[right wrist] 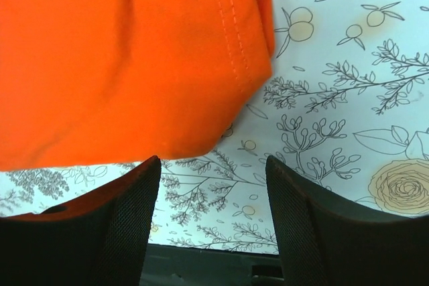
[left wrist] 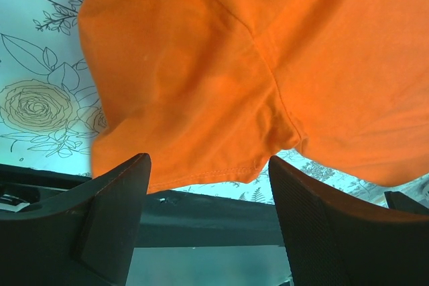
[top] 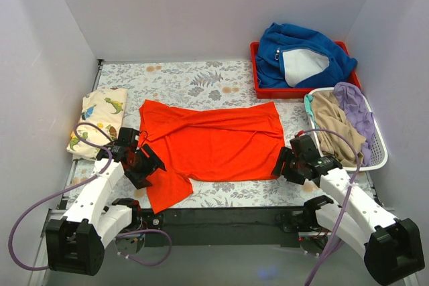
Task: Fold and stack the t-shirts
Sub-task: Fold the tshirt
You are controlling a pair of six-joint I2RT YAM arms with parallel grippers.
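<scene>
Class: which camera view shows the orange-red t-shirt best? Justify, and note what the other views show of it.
Top external: the whole orange-red t-shirt lies spread on the floral table, outline almost complete. Left wrist shows only a sleeve and seam close up; right wrist only a stitched hem corner.

Orange tee (left wrist: 221, 65) past top edge, L & R wrist cams

We see a table (top: 221, 85) whose pale top is printed with leaves and flowers. The orange-red t-shirt (top: 214, 142) lies spread across its middle, one sleeve reaching toward the near edge. The cream dinosaur t-shirt (top: 99, 120) sits folded at the left side. A red tray (top: 255, 75) stands at the far right, and just nearer is a white basket (top: 375, 159), which seems to touch the tray.
</scene>
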